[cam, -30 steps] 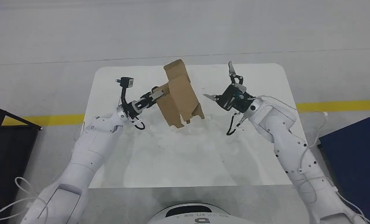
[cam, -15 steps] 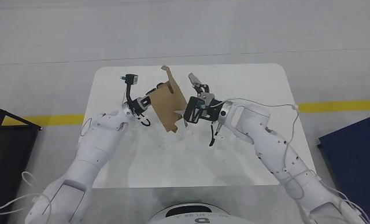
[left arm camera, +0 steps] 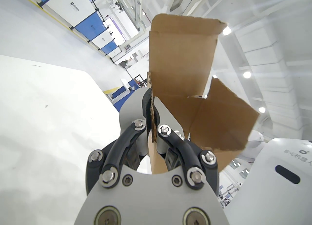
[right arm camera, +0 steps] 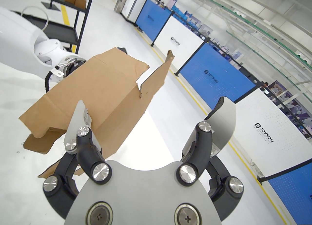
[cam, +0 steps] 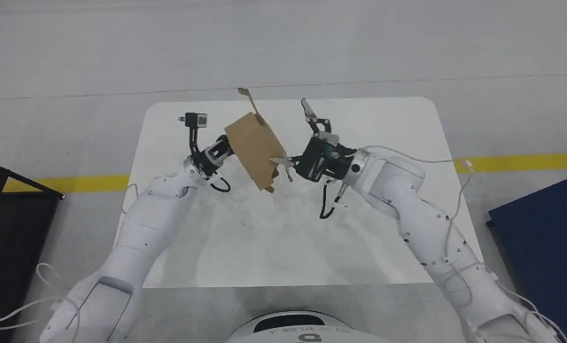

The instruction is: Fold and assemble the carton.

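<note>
Over the worktop's middle, left gripper (left arm camera: 151, 104): pressed together on a raw edge of the carton (left arm camera: 180, 65), the cardboard wall pinched between the two pads; seen from above, this gripper (cam: 223, 149) is placed at the carton's side nearest the left arm.
Right gripper (right arm camera: 152, 102): spread wide, with nothing held; from above it (cam: 289, 130) is seen just beside the carton's opposite side, one finger (right arm camera: 77, 118) lying close against the lower flap. Whether that finger touches cannot be told.
Carton (cam: 252, 148): brown corrugated cardboard, partly opened into a sleeve, held up off the worktop and tilted. Its end flaps are unfolded; one narrow flap is raised toward the far edge, another hangs low near the right gripper. In the right wrist view the carton (right arm camera: 97, 94) is seen with a torn notch between two flaps.
Worktop (cam: 372, 237): white, with rounded corners.
Floor: pale grey, crossed by a yellow line (cam: 80, 183) beside the worktop.
</note>
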You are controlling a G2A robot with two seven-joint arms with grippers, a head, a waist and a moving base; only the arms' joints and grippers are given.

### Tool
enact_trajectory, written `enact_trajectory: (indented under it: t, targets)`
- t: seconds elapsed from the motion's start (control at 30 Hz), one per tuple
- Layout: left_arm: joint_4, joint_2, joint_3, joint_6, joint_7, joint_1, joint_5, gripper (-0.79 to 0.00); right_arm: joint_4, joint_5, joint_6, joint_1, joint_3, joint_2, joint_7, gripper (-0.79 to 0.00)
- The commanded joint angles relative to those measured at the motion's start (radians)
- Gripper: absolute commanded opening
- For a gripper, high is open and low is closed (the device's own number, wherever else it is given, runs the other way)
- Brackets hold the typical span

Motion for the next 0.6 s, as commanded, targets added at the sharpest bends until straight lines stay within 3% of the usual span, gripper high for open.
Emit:
enact_trajectory:
  t: [0.0,0.57]
  targets:
    - [-0.007,0.004,0.0,0.017,-0.015,0.001,-0.029,-0.785,-0.006,0.012,-0.002,-0.037,0.05,0.008,-0.061,0.0]
    - [-0.072,0.021,-0.02,0.137,-0.136,0.028,-0.256,-0.785,0.006,0.058,-0.002,-0.058,0.093,0.012,-0.064,0.0]
